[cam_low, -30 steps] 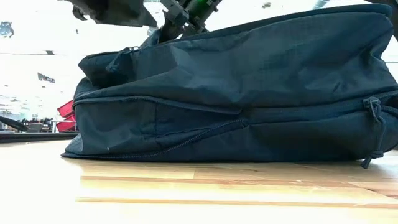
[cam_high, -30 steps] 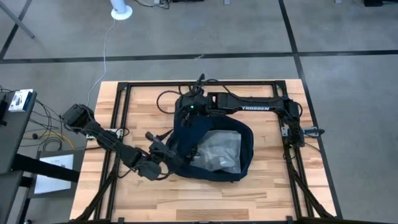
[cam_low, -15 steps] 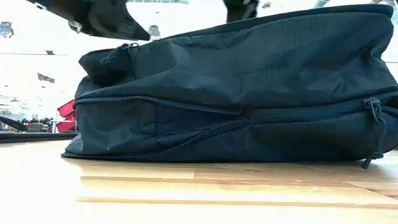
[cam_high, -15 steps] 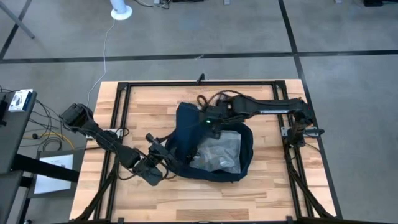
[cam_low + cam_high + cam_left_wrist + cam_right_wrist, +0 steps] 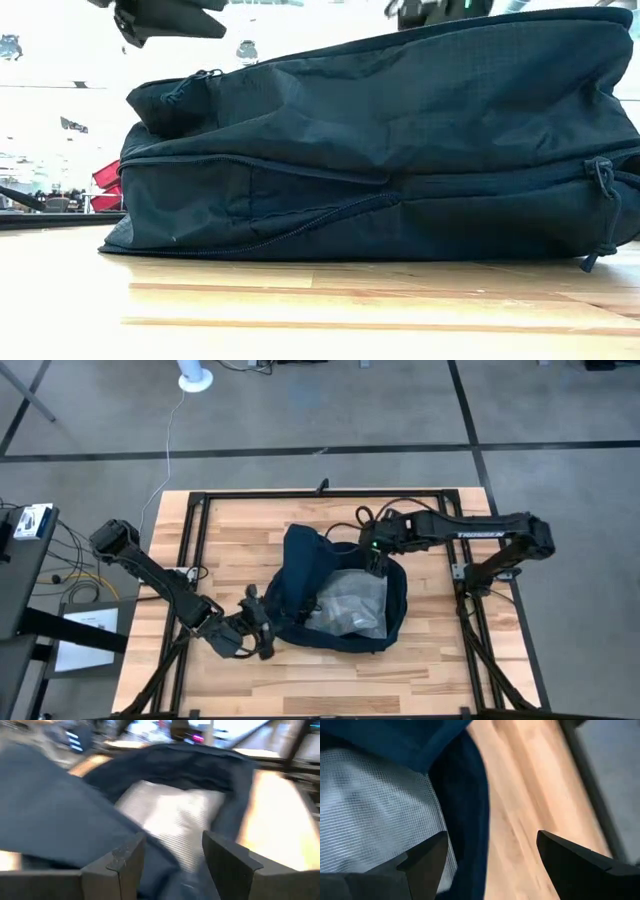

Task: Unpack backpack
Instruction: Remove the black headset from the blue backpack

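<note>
The dark navy backpack (image 5: 300, 572) lies flat on the wooden table, its main compartment open upward. Inside lies a clear, crinkly bag with a white mesh look (image 5: 352, 600). My left gripper (image 5: 262, 632) is open at the backpack's near left corner, above it, facing the opening (image 5: 170, 815). My right gripper (image 5: 376, 558) is open over the backpack's far right rim (image 5: 465, 795), with the rim and bare wood between its fingers. In the low view the backpack (image 5: 380, 150) fills the picture and both grippers hang just above its top.
A black metal frame (image 5: 320, 492) runs around the table, with its posts at left and right. Bare wood (image 5: 330, 680) lies along the near edge and at the far left (image 5: 235, 530). A zip pull strap (image 5: 603, 205) hangs at the backpack's side.
My right gripper has swept from the backpack's far left part toward the table's right, and now hangs over the far right rim. My left gripper has shifted a little toward the near edge and the left. The backpack has stayed where it was.
</note>
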